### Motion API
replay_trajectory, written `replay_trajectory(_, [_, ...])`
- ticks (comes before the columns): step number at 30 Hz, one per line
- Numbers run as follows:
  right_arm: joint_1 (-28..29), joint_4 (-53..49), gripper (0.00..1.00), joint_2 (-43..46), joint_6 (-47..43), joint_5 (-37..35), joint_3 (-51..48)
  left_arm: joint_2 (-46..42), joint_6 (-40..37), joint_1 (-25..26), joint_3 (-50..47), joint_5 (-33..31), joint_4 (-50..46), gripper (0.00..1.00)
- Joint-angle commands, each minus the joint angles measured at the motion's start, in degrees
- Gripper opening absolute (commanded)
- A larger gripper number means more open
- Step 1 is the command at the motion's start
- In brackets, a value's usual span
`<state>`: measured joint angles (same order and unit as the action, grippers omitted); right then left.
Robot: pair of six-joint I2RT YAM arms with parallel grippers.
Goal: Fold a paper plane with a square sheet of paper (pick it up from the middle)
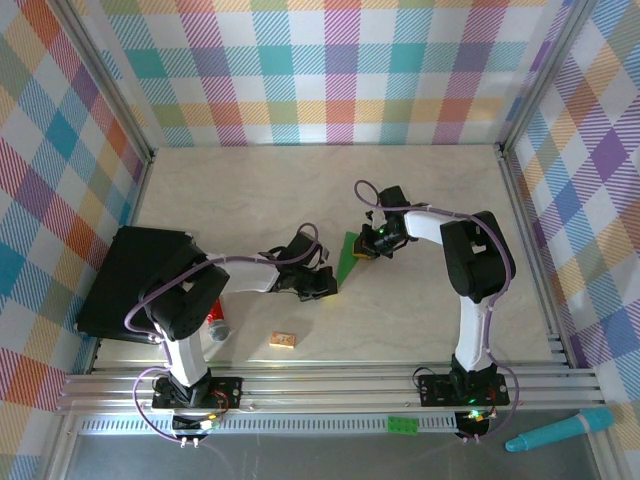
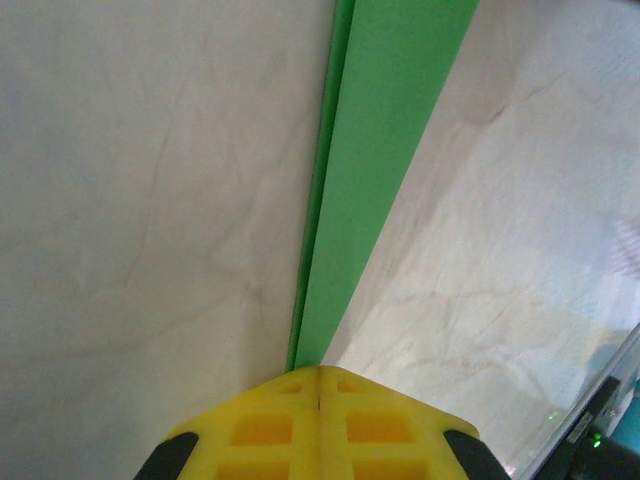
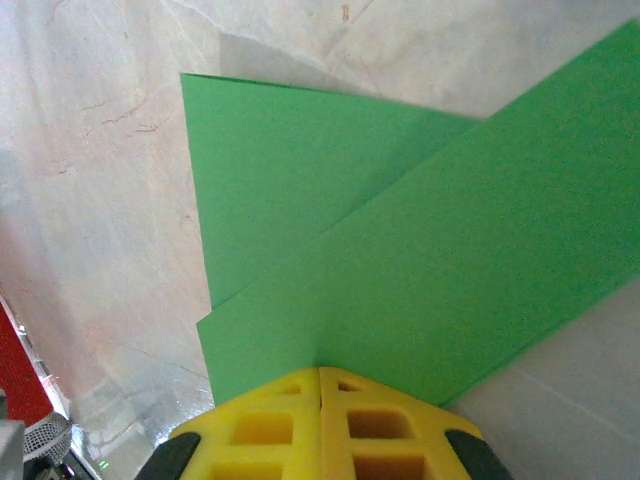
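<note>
While near-far lengthwise, paper plane (image 1: pixel 347 258) nose nearward.

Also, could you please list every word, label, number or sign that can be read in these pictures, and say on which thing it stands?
No text can be read in any of the views.
Bright green folded paper sheet: plain, no print.
Small tan square piece: any marks on it are too small to read.
Teal pen-shaped object: too small to show a label.
</note>
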<state>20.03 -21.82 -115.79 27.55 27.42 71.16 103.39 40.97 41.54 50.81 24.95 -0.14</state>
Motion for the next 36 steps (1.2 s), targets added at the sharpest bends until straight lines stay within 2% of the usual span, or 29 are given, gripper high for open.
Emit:
replay_trajectory(1, [-0.43, -4.11, 0.00, -3.96, -0.90, -10.46, -1.04, 0.07, -2.00, 1.09, -3.19, -0.69, -13.96, 0.00])
replay_trajectory(9, [-0.09, -3.29, 0.01, -2.39, -2.21, -7.61, -0.80, -3.50, -3.00, 1.27, -0.50, -3.87, -18.52, 0.00])
replay_trajectory(13, [0.27, -2.98, 0.04, 1.80, -4.13, -2.28, 0.42, -7.73, -1.78, -0.50, 0.71, -7.57, -18.68, 0.02])
replay_trajectory(17, [0.96, -4.62, 0.11, 7.46, -6.99, 3.94, 1.84, -11.55, -0.64, -3.67, 0.18, -10.44, -17.74, 0.09])
replay_trajectory(20, [2.25, -10.49, 0.24, 9.88, -9.19, 0.50, 3.81, -13.81, 0.14, -6.47, -1.29, -12.13, -17.08, 0.21])
replay_trajectory(22, [3.47, -11.30, 0.36, 11.96, -8.57, -3.55, 3.10, -14.68, 0.84, -8.61, -2.41, -12.72, -16.31, 0.29])
replay_trajectory(26, [6.96, -14.27, 0.51, 13.22, -6.10, -13.80, 3.64, -15.49, 1.64, -11.85, -3.55, -13.61, -13.47, 0.42])
replay_trajectory(29, [8.87, -15.51, 0.58, 12.88, -1.89, -19.68, 3.97, -15.96, 1.94, -13.46, -4.42, -15.15, -11.23, 0.50])
replay_trajectory(32, [10.33, -15.38, 0.63, 11.80, 2.90, -23.51, 4.34, -15.95, 1.59, -14.03, -4.49, -17.30, -11.11, 0.65])
replay_trajectory(36, [13.31, -14.30, 0.68, 9.58, 7.22, -28.24, 6.11, -14.64, 1.17, -14.07, -5.41, -15.65, -8.44, 0.82])
